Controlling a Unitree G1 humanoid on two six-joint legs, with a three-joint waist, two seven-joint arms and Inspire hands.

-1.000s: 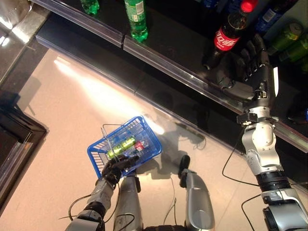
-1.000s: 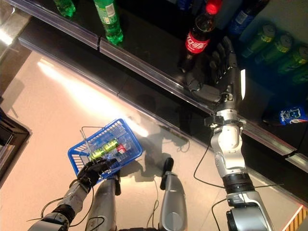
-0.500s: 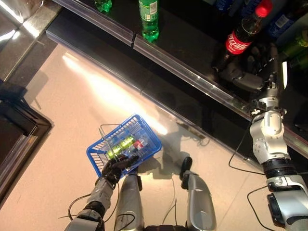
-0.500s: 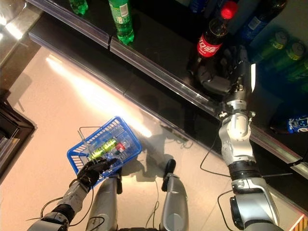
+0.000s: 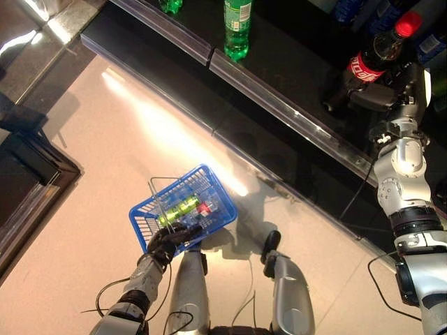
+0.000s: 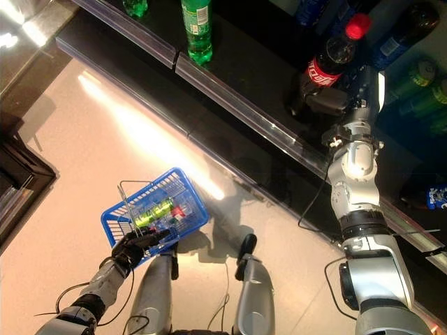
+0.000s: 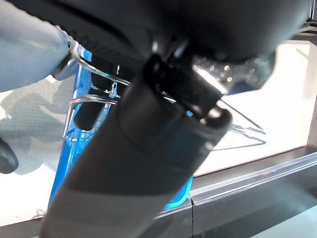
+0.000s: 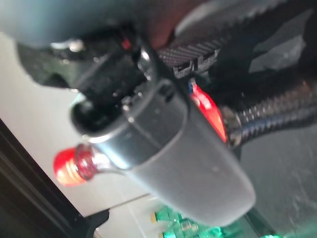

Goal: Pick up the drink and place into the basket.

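Reaching up to the dark shelf [image 5: 279, 77], the right hand [image 5: 391, 94] has its fingers and thumb open beside the lower body of the cola bottle [image 5: 377, 56], a dark drink with a red cap and red label. The bottle stands tilted on the shelf, its cap leaning away from the robot, and the right wrist view shows the red cap [image 8: 74, 166] poking out past the thumb [image 8: 163, 148] beside the bottle. The drink is still ungripped on the shelf, well apart from the basket.

Down on the pale floor [image 5: 105, 174], the left hand [image 5: 167, 241] is closed on the wire handle of the blue basket [image 5: 150, 220], holding it near the robot's left side. In the left wrist view the thin metal handle [image 7: 94, 99] runs under the dark fingers, with the blue mesh wall [image 7: 69, 148] just beyond. Inside the basket lie a green-yellow bottle [image 5: 178, 209] on its side and a small red item [image 5: 202, 208] beside it.

Farther left along the shelf stands 1 green bottle [image 5: 237, 28], upright, with another green bottle [image 6: 136, 7] only partly in view at the top edge. Several blue and green drinks [image 6: 419, 77] sit behind the right hand.
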